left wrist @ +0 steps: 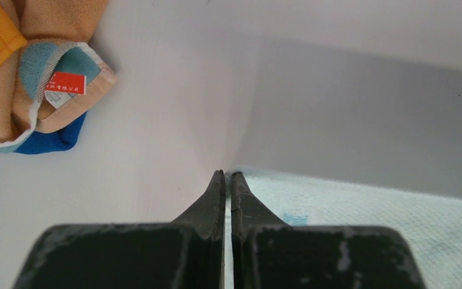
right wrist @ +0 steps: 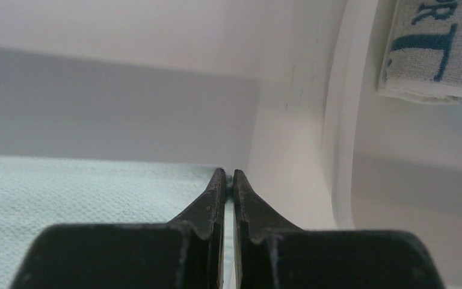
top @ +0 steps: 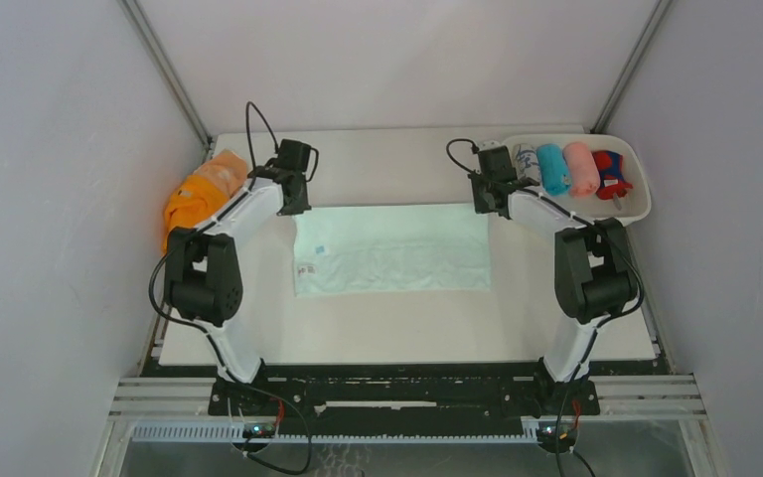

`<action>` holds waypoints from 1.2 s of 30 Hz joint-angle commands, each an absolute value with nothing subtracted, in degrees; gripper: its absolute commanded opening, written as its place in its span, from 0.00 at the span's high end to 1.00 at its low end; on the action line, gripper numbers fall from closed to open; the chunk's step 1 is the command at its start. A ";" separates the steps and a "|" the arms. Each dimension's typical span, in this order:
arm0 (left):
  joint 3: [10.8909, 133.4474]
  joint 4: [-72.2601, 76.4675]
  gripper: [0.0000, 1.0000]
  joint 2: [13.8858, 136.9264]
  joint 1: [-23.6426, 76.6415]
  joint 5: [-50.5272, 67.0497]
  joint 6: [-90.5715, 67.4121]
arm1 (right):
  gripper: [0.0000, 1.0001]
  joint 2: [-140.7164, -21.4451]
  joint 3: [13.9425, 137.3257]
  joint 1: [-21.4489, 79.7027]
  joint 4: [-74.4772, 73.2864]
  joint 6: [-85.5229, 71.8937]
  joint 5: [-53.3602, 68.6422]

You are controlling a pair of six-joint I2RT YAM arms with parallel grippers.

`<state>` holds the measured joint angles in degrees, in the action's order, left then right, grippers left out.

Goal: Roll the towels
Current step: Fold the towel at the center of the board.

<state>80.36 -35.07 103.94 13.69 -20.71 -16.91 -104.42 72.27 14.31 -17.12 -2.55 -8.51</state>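
The white table (top: 407, 338) carries a mint towel (top: 392, 248) spread at its middle with the far edge held up off the table, long side running left to right. At the far right corner sits a white tray (top: 641, 204) holding four rolled towels side by side: one white (top: 527, 164), one turquoise (top: 553, 169), one pink (top: 582, 167) and one dark blue with red (top: 611, 174). At the far left lies a loose pile with an orange towel (top: 191, 204) and a peach towel (top: 224, 169); the left wrist view shows a blue towel (left wrist: 42, 141) beneath them. The left gripper (left wrist: 227, 177) sits at the mint towel's far left corner and the right gripper (right wrist: 228, 177) at its far right corner, just beside the tray. Both have their jaws pressed together, pinching the cloth. The white roll bears dark blue letters (right wrist: 436, 45), cropped, with "T" legible. A red tag (left wrist: 66, 83) on the peach towel has writing too small to read.
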 commanded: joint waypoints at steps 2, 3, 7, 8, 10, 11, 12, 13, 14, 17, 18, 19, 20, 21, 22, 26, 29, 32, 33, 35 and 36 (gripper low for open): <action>80.05 -40.29 1.00 98.90 12.65 -22.56 -15.36 | 1.00 -98.41 72.26 13.10 -18.98 -3.90 -13.79; 79.80 -40.80 1.00 98.45 12.60 -22.21 -15.26 | 1.00 -97.91 72.00 13.10 -19.39 -4.29 -14.20; 78.56 -42.92 1.00 96.61 12.74 -21.42 -15.54 | 1.00 -95.76 69.58 13.10 -19.86 -6.46 -14.58; 78.50 -43.78 1.00 96.34 12.69 -21.32 -15.87 | 1.00 -95.43 69.14 13.16 -20.25 -6.92 -14.65; 77.72 -44.98 1.00 95.46 12.72 -21.27 -16.35 | 1.00 -94.41 68.12 13.42 -20.75 -7.72 -15.27; 76.97 -45.15 1.00 94.68 12.72 -21.15 -16.58 | 1.00 -93.91 67.65 13.56 -21.08 -8.46 -15.55; 76.13 -45.17 1.00 93.99 12.73 -20.91 -16.73 | 1.00 -93.38 67.15 13.73 -21.43 -9.03 -15.71; 75.56 -45.36 1.00 93.48 12.73 -20.74 -16.91 | 1.00 -92.64 66.62 13.90 -21.71 -9.63 -15.88; 75.05 -45.84 1.00 93.17 12.72 -20.62 -17.22 | 1.00 -92.11 66.05 14.09 -21.93 -10.27 -16.44; 72.86 -47.08 1.00 92.27 12.74 -20.21 -17.82 | 1.00 -90.51 64.02 14.77 -22.44 -12.20 -17.65; 71.80 -47.19 1.00 91.75 12.74 -20.21 -17.96 | 1.00 -89.99 63.24 14.95 -22.49 -12.82 -17.85; 70.94 -47.20 1.00 91.18 12.73 -20.26 -17.92 | 1.00 -89.43 62.27 15.16 -22.72 -13.48 -18.29; 70.06 -47.24 1.00 90.70 12.68 -20.36 -17.84 | 1.00 -88.86 61.45 15.34 -22.82 -14.13 -18.58; 69.52 -47.35 1.00 90.15 12.78 -20.53 -17.68 | 1.00 -88.26 60.75 15.45 -22.94 -14.75 -19.19; 69.05 -47.56 1.00 89.69 12.77 -20.64 -17.40 | 1.00 -87.65 60.05 15.54 -23.08 -15.43 -19.91; 67.42 -48.15 1.00 87.35 13.01 -20.83 -15.44 | 1.00 -84.67 57.16 15.56 -22.87 -18.13 -22.08; 66.10 -47.99 1.00 86.31 13.49 -21.17 -13.59 | 1.00 -82.71 55.21 15.38 -21.98 -19.45 -22.59; 65.72 -48.31 1.00 85.47 14.31 -22.53 -11.80 | 1.00 -81.09 53.81 15.38 -21.42 -20.40 -22.88; 65.74 -48.41 1.00 85.18 14.69 -22.84 -11.42 | 1.00 -80.64 53.48 15.42 -21.32 -20.67 -22.91; 65.54 -48.59 1.00 84.69 15.49 -23.32 -11.16 | 1.00 -79.65 52.88 15.38 -21.12 -21.06 -22.73; 65.44 -48.72 1.00 84.60 15.77 -23.37 -11.23 | 1.00 -79.37 52.57 15.38 -21.13 -21.23 -22.64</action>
<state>67.09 -45.54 87.42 15.92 -14.68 -15.14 -82.24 53.45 16.93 -21.61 -20.29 -13.82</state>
